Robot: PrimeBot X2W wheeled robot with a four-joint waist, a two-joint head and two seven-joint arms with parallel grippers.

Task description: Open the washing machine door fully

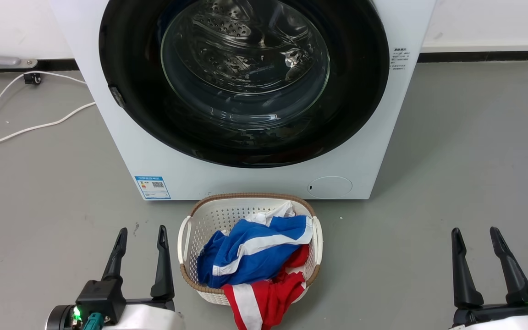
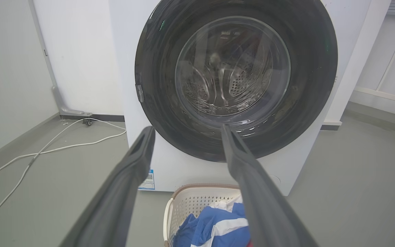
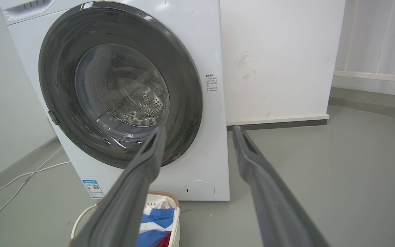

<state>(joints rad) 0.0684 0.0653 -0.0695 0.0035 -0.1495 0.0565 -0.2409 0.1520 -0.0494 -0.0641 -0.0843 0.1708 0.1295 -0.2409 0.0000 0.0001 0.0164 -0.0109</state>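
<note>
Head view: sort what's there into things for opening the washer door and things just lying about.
For the job: washing machine door, washing machine, left gripper, right gripper, both open.
Lying about: laundry basket, clothes in it, white cable on floor.

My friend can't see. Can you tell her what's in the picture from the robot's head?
A white washing machine stands with its big round black door shut. In front sits a white laundry basket of blue, red and white clothes. The left tool and right tool are open at the bottom corners.
</note>
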